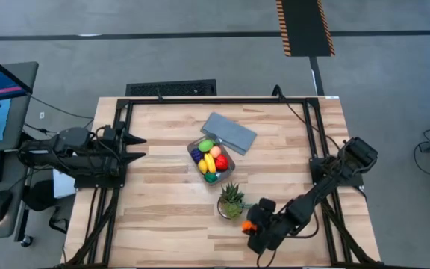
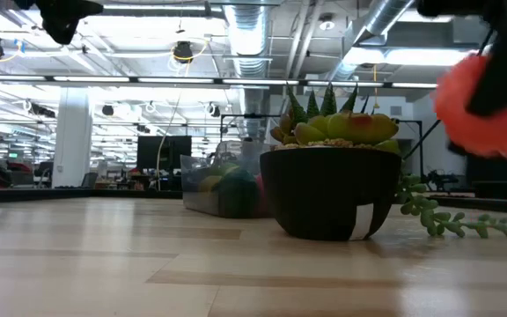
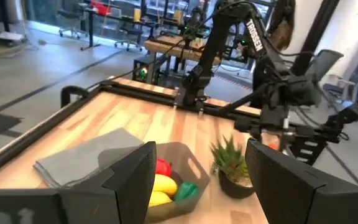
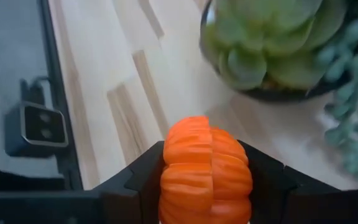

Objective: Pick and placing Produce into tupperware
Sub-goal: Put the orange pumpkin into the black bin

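The clear tupperware (image 1: 200, 143) stands mid-table with red, yellow, green, orange and blue produce (image 1: 212, 158) inside. An orange toy pumpkin (image 4: 207, 168) is in my right gripper (image 1: 251, 224), which is shut on it near the table's front edge, just to the right of the potted plant (image 1: 231, 200). In the low view the pumpkin (image 2: 478, 106) hangs above the tabletop. My left gripper (image 1: 136, 147) waits open at the table's left side, pointing level toward the tub (image 3: 185, 163). My right gripper pinches the pumpkin by its two opposite ribbed sides (image 4: 169, 180) between its two fingers. The fingers slant down from the table's right side. The pumpkin is lifted clear of the table.
A flat grey-blue lid (image 1: 230, 133) lies just beyond the tub. The spiky green plant in its black pot (image 2: 328, 189) stands between the pumpkin and the tub. Black frame rails (image 1: 215, 100) border the table; bare wood lies left of the plant.
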{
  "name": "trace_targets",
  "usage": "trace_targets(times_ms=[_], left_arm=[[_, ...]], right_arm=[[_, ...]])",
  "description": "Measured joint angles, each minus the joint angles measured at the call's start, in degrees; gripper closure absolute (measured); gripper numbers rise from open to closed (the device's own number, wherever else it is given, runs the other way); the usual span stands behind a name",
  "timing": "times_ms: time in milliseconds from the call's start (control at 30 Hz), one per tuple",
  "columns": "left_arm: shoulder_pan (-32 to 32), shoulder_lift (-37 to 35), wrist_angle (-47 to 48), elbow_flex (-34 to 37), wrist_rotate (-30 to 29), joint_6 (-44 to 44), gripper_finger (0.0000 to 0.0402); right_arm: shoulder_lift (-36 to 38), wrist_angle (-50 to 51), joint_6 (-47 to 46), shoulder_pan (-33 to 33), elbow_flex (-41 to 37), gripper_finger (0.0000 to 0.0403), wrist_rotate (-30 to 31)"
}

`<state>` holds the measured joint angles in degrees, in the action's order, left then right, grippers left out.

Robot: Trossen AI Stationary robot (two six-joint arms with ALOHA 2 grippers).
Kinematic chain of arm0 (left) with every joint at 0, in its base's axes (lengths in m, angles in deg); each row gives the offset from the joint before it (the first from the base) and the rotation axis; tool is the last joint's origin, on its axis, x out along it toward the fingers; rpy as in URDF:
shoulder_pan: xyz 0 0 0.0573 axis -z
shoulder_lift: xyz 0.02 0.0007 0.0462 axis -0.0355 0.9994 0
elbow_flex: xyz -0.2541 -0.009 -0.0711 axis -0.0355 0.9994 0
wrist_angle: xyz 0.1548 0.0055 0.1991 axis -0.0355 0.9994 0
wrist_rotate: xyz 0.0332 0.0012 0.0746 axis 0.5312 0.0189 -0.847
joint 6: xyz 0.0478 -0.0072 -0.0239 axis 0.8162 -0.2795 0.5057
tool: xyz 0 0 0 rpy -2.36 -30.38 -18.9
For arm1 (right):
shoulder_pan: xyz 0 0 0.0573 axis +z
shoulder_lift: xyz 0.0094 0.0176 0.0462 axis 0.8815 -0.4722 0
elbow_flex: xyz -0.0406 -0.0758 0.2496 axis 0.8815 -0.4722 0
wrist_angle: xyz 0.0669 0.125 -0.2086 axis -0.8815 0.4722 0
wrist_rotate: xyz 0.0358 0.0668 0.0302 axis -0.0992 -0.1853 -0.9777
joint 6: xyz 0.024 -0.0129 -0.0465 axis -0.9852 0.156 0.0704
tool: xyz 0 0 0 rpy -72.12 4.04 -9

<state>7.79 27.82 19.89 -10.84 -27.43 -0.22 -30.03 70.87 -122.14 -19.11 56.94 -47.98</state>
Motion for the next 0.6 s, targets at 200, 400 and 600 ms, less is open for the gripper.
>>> trace_targets(times_ms=[200,400,600], left_arm=[[-0.02,-3.39,-0.31,1.73,-2.93,0.74,0.0168],[0.0,-11.53,-1.57,8.88,-4.28,-3.62,0.0168],[0.0,-11.52,-1.8,13.86,-4.5,-7.2,0.0168]], right_arm=[[3.28,0.01,0.71,0.0,0.11,0.0204,4.1],[5.47,-0.07,1.06,0.0,0.11,0.0212,5.26],[6.76,-0.22,1.02,0.37,0.22,0.021,5.81]])
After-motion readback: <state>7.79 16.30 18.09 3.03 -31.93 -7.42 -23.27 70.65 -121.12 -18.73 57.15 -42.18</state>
